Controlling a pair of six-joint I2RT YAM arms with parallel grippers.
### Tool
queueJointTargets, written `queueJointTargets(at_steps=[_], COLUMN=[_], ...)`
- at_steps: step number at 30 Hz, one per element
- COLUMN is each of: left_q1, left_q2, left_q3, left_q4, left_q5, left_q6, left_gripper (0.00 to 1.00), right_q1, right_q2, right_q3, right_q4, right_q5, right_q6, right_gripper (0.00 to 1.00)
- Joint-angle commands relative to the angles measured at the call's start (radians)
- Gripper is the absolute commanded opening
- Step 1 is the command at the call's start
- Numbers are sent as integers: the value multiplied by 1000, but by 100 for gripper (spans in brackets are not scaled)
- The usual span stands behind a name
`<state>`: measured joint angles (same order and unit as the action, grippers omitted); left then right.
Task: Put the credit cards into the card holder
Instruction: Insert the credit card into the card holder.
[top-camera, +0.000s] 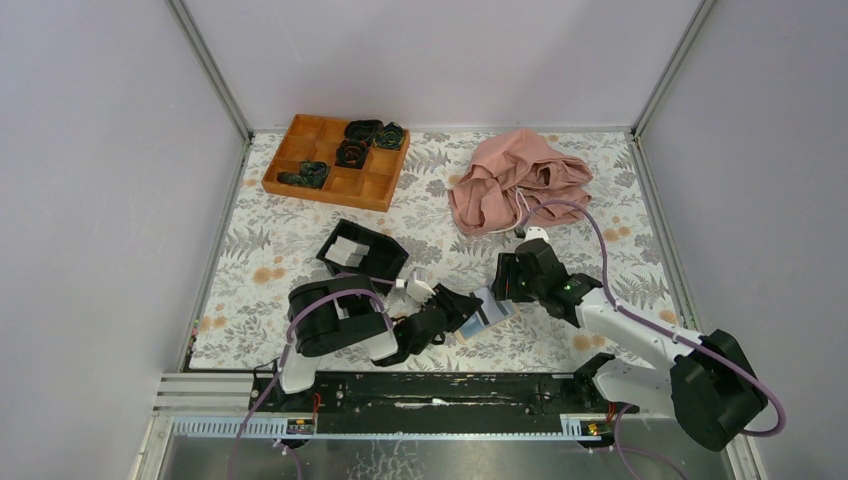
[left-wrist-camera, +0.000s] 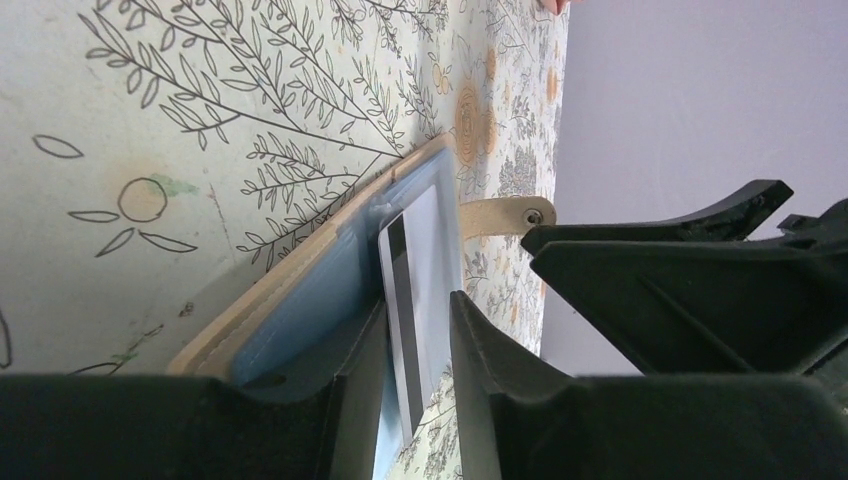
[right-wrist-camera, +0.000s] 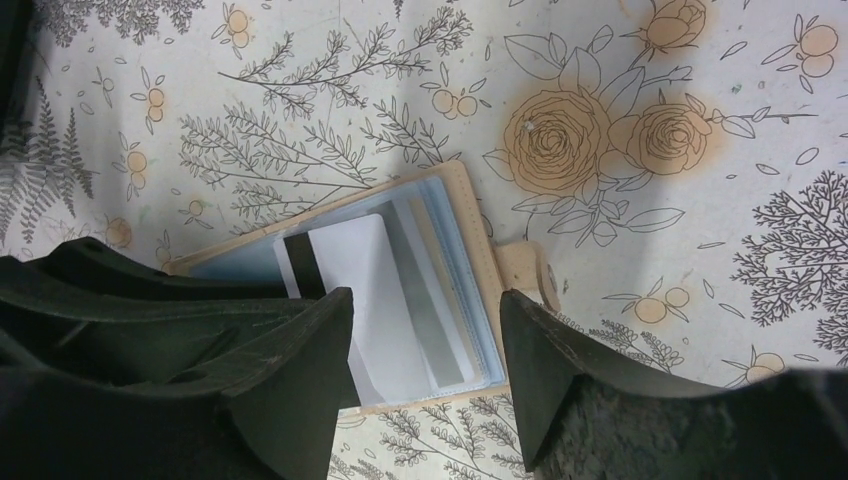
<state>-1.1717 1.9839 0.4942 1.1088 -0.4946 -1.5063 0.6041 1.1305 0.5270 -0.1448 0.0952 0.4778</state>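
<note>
The tan card holder (top-camera: 492, 310) lies open on the flowered cloth between my two grippers, blue-grey slots up (right-wrist-camera: 470, 230). A white credit card with a black stripe (right-wrist-camera: 350, 270) sits partly in a slot, its striped end sticking out. A second, greyish card (right-wrist-camera: 430, 300) lies deeper in the slots beside it. My left gripper (left-wrist-camera: 418, 305) straddles the striped card (left-wrist-camera: 425, 250), jaws apart, with a gap showing on one side of the card. My right gripper (right-wrist-camera: 425, 295) hovers open over the holder's edge, holding nothing. The holder's inner face (left-wrist-camera: 300, 300) lies beside the left finger.
An orange-brown compartment tray (top-camera: 320, 190) with dark items stands at the back left. A black open box (top-camera: 360, 252) sits just behind the left arm. A pink cloth (top-camera: 520, 180) is heaped at the back right. The holder's snap strap (right-wrist-camera: 525, 270) sticks out sideways.
</note>
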Motion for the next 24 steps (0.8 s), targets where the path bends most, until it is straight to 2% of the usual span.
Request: queueJointTargets(at_steps=[1, 9, 24], left_q1=[-8, -8, -1], left_q2=[51, 55, 66], left_q3=[-6, -16, -7], left_q4=[-42, -36, -34], left_q5=[12, 18, 52], left_q6=[-10, -27, -26], left_gripper=[36, 37, 39], right_q1=[29, 141, 305], right_q2=[-46, -53, 21], right_q3=[-10, -2, 29], right_q4=[-32, -87, -129], right_q5=[-14, 61, 190], right_q6=[-24, -17, 20], right_gripper=[64, 65, 75])
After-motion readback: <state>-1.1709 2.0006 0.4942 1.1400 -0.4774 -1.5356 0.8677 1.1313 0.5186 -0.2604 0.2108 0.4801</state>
